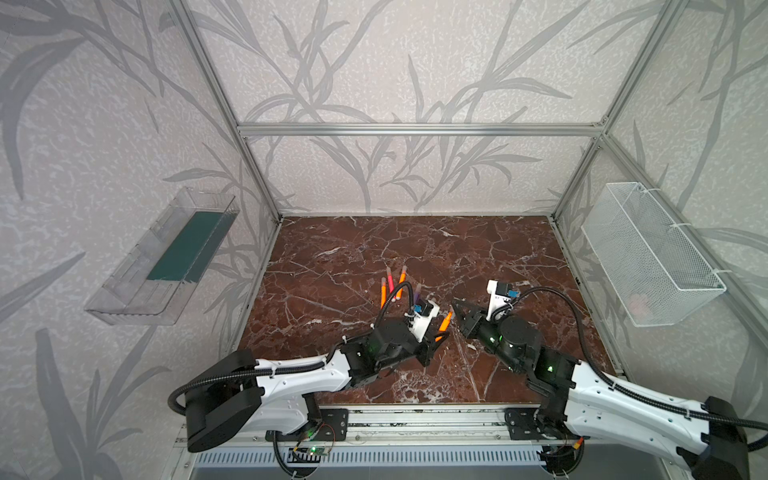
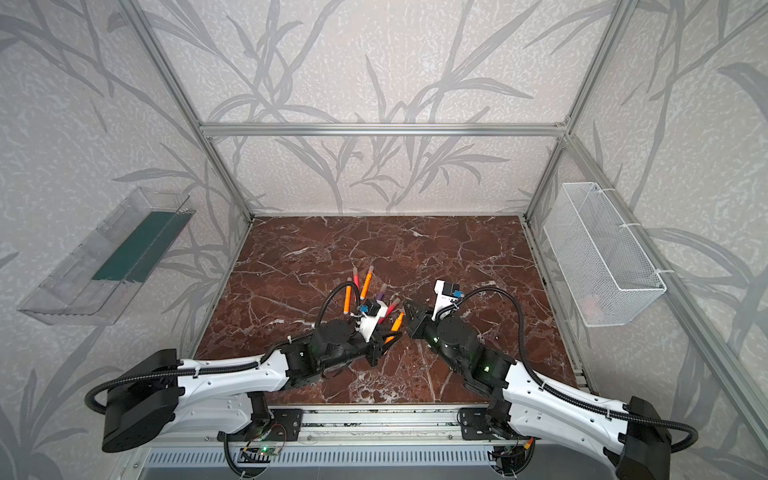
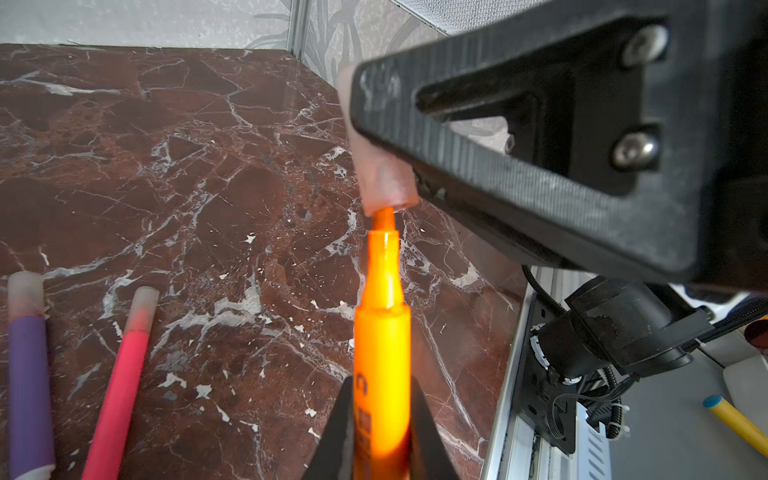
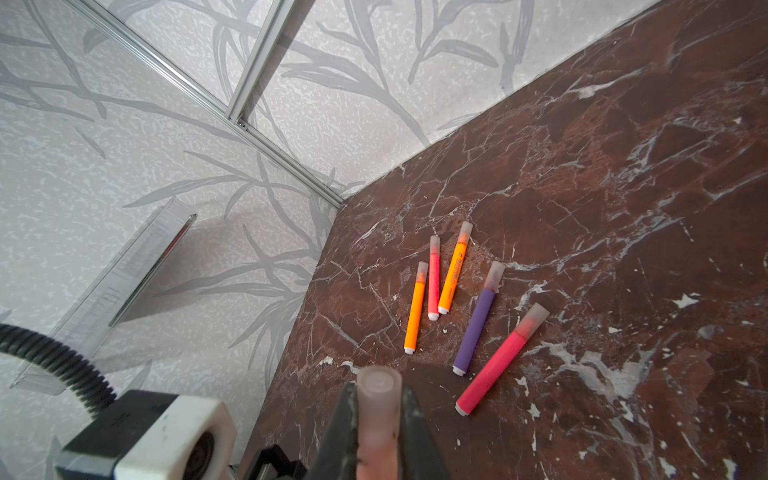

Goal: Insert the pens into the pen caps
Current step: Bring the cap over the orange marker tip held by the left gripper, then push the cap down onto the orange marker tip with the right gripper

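Observation:
My left gripper [image 3: 382, 386] is shut on an orange pen [image 3: 381, 332], held above the table near its front middle. The pen's bare tip just enters the mouth of a pale pinkish pen cap [image 3: 380, 178]. My right gripper [image 4: 378, 415] is shut on that cap [image 4: 378, 395] and faces the left gripper. In both top views the two grippers, left [image 1: 440, 332] and right [image 1: 457, 307], meet tip to tip, with the orange pen [image 2: 397, 322] between them. Several capped pens lie behind them on the marble: orange [image 4: 415, 311], red-pink [image 4: 434, 278], orange [image 4: 455, 270], purple [image 4: 478, 324], red-pink [image 4: 498, 361].
A clear plastic tray [image 1: 166, 257] hangs on the left wall and a white mesh basket [image 1: 652, 253] on the right wall. An aluminium rail [image 1: 415, 419] runs along the table's front edge. A yellow stick with a blue end [image 3: 735, 419] lies off the table.

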`<state>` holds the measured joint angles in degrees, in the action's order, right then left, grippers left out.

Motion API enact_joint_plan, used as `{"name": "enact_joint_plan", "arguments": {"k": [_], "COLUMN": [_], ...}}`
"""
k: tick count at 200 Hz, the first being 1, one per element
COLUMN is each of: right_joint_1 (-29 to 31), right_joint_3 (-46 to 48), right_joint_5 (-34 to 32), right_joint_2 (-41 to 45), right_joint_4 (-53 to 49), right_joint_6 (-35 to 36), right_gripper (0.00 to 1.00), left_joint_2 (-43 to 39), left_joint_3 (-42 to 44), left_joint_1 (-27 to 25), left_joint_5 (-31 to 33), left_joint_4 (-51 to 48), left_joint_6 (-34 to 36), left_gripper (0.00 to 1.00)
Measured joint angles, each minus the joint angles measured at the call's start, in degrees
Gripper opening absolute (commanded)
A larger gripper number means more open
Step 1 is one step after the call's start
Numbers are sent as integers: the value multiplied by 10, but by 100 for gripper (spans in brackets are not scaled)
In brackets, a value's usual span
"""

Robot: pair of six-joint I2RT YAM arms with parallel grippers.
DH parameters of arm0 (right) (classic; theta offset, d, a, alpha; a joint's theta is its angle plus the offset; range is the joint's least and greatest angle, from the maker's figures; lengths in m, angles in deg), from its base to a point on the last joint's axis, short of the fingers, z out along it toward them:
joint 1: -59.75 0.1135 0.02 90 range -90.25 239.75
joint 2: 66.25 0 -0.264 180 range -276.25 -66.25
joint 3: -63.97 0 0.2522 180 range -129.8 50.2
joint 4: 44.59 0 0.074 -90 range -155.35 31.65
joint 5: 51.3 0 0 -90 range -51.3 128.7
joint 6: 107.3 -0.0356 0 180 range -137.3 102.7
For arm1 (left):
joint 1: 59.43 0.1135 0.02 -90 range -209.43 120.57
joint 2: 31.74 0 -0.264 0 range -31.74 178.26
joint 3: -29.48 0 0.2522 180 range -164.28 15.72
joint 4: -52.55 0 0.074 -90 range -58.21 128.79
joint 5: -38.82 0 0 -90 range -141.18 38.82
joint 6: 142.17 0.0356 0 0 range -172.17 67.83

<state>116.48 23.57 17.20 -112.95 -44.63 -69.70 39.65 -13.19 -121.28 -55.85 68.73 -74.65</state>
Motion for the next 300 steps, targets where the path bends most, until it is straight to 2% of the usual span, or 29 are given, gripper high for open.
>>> {"name": "enact_joint_plan", "arguments": {"k": [85,151,183,248,285,300], "right_joint_1": [0,0,1,1,1,1], "right_joint_3": [0,13,20,52,54,55], "right_joint_5": [35,54,59,63,66,69], "right_joint_2": [-17,-38,-39,-28,-16,-8], "right_joint_4": [12,60,88,138,140,140], "right_joint_6": [-7,-10,-7,7,15,15], "right_gripper": [0,0,0,0,20,24], "left_joint_2": [-2,-16,-25,-26,-26,-26], "left_joint_3": [0,-1,-4,-6,-6,-6], "left_joint_1": [0,3,21,64,72,73], "left_joint_5": [19,41,15,-97,-127,-130], "left_joint_4": [1,-24,-26,-20,-7,2], "left_joint_6": [2,-16,-26,-68,-78,-82], "left_gripper": [0,0,0,0,0,0]}}
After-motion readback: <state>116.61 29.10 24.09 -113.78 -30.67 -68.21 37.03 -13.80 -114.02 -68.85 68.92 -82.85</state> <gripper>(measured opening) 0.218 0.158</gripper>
